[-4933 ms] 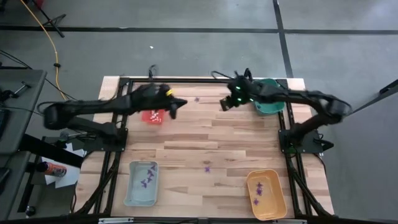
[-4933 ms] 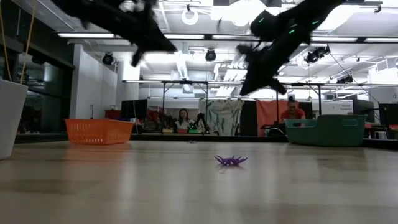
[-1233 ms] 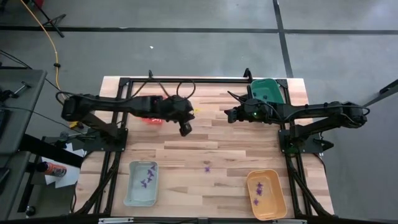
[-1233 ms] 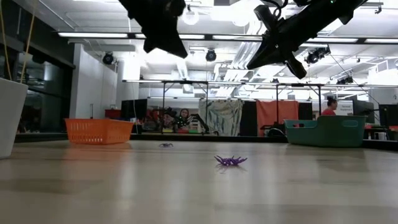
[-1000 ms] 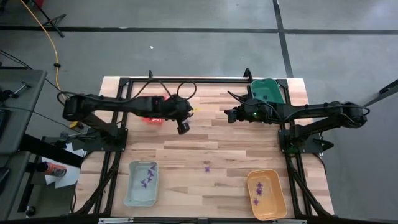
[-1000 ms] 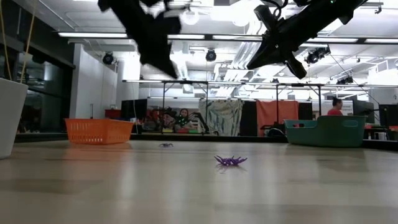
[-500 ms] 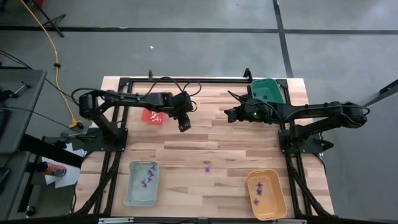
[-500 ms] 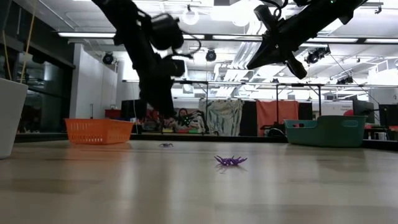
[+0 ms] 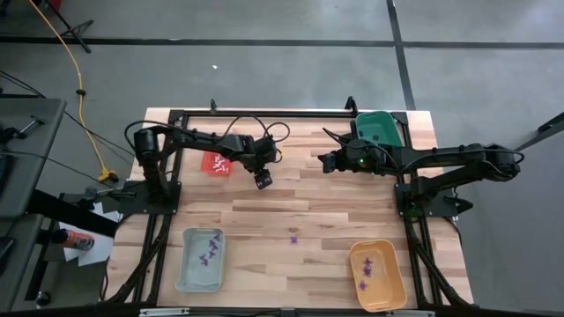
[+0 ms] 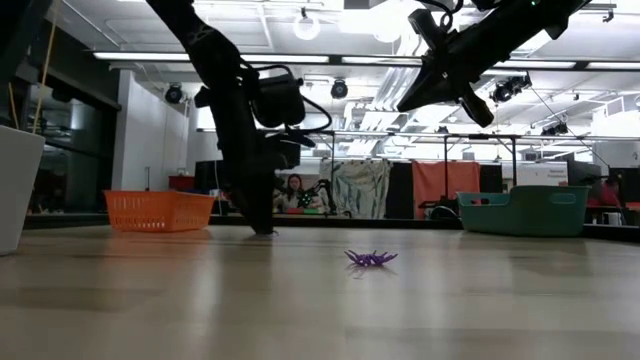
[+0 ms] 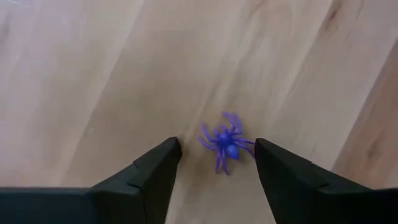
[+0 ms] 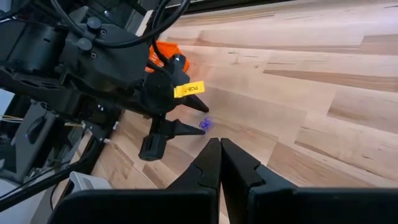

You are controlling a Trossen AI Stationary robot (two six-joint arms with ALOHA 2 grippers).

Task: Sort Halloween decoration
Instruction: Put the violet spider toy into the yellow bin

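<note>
The left gripper (image 11: 214, 163) has come down beside the red tray (image 9: 217, 164) and is now standing spread wide around a purple spider (image 11: 225, 142) lying on the table (image 9: 335, 202). The right gripper (image 12: 220, 163), pinched closed, is hovering a little higher than before.

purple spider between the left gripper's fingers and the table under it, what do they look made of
Purple spider: probably moulded plastic, with uniform colour and thin stiff legs. Table: pale wood planks with visible grain and seams, matte finish. The left gripper is open around the spider.

Both arms are matte black with looping black cables; left gripper (image 12: 163, 134) has wedge-shaped fingers (image 11: 152, 168) and a yellow label (image 12: 188, 89).
</note>
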